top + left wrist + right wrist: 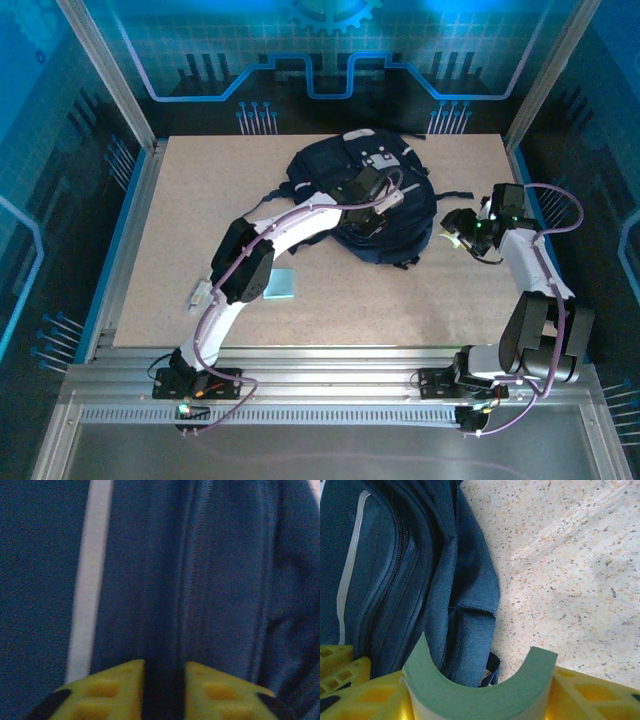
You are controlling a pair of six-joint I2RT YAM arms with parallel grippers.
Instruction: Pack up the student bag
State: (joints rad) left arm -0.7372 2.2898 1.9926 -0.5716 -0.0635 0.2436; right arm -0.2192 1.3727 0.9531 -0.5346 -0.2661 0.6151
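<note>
Left wrist, left gripper (164, 692) pinching student bag (225, 580)

From my station I count one large dark navy fabric backpack (325, 170), lying toward the far side. There is one pale blue flat square pad (283, 285) at the near left, and one green bent pad (470, 692) over at the right. I count two white-and-black robot arms, the left arm (262, 245) and the right arm (535, 275). Under them there is a single speckled beige desk (200, 200).
</note>
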